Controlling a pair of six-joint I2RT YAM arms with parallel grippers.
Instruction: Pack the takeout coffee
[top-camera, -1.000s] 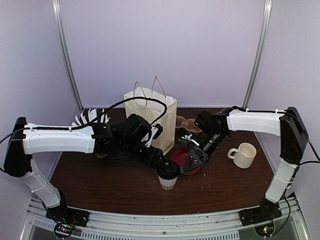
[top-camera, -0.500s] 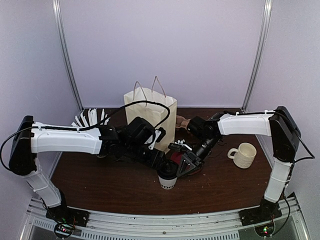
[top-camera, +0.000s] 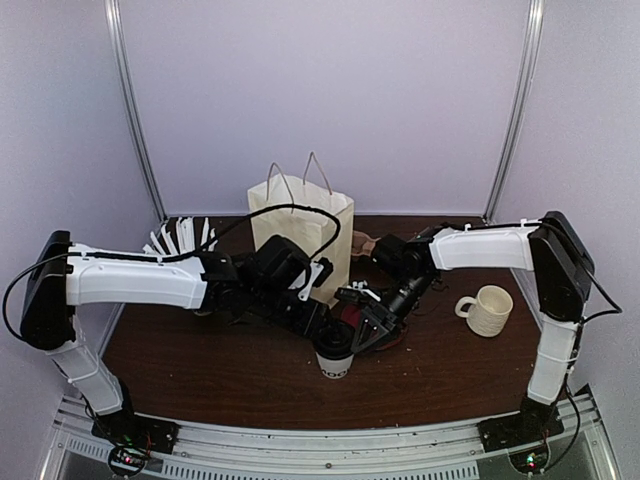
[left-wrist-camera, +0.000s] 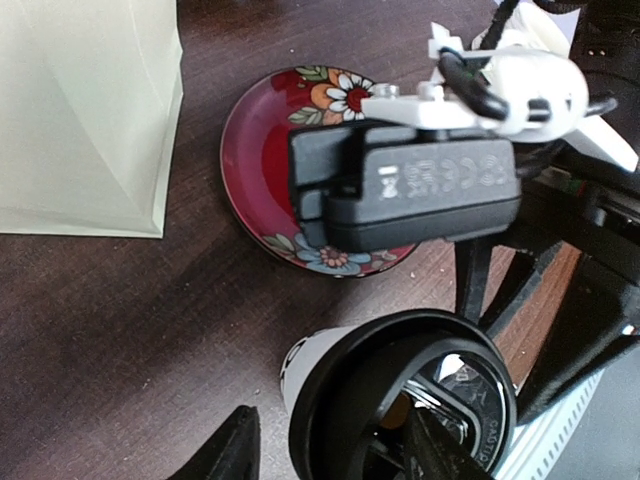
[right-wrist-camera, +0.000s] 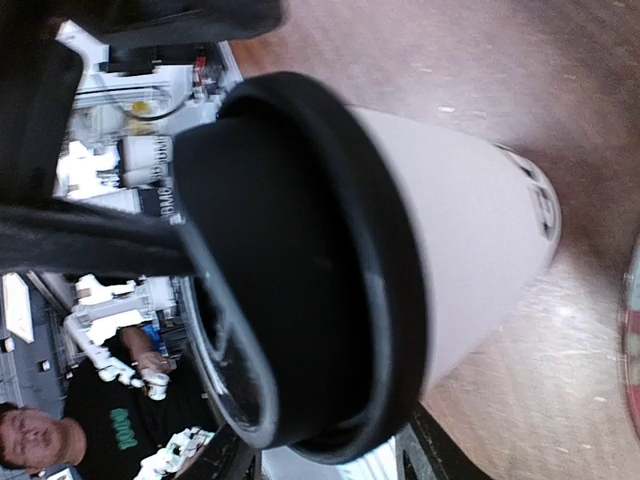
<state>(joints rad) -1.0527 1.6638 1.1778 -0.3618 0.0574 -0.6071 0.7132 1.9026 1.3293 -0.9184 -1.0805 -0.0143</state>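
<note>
Overhead view: a white paper cup (top-camera: 336, 362) with dark lettering stands on the dark wooden table (top-camera: 200, 370), low in the frame's centre, with a black lid (top-camera: 335, 341) on top hiding its contents. The left gripper (top-camera: 322, 322) hovers at the lid with its jaws apart. In its wrist view one finger (left-wrist-camera: 232, 452) sits clear of the cup's side.

The right gripper (top-camera: 362, 328) meets the lid from the right. Its fingers (right-wrist-camera: 432, 450) flank the rim, though I cannot tell whether they clamp it.

Behind the cup stands a cream paper bag (top-camera: 300, 235), whose inside is hidden. A red floral plate (left-wrist-camera: 262, 165) lies to the right of the bag. A cream mug (top-camera: 487, 310) sits at right, and white sticks (top-camera: 182, 236) fan out at upper left.
</note>
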